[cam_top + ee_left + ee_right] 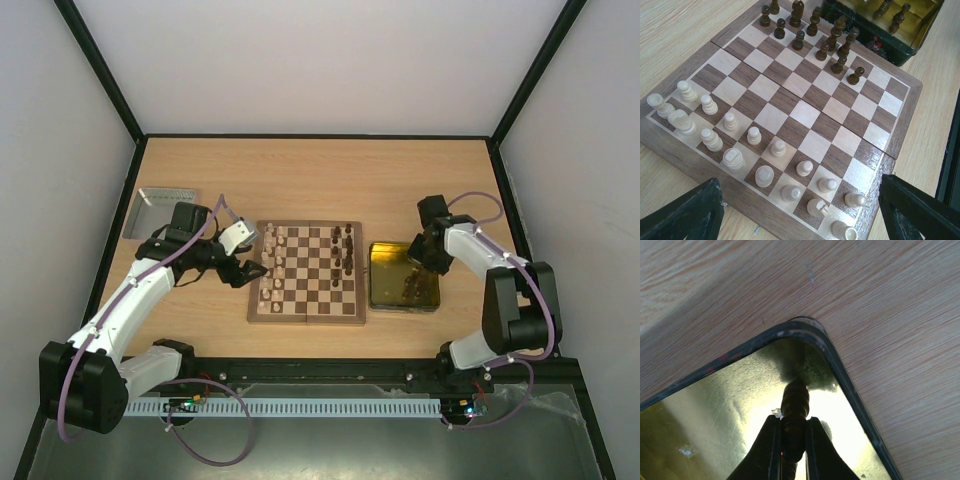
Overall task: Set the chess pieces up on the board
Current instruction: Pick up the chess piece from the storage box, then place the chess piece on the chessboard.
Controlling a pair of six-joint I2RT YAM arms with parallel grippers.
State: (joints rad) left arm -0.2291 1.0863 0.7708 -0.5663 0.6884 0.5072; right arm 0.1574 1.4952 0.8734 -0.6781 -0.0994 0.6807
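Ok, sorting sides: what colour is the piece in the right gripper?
Dark brown; the piece shows best in the right wrist view.

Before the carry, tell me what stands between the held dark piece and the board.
The piece in the right gripper must clear the tray rim. Beyond it, dark pieces stand along the board edge nearest the tray.

The bench is of pale wood grain and is enclosed by white walls. A silver metal tray sits at its left edge. A gold-lined metal tray lies right of centre, well apart from it.
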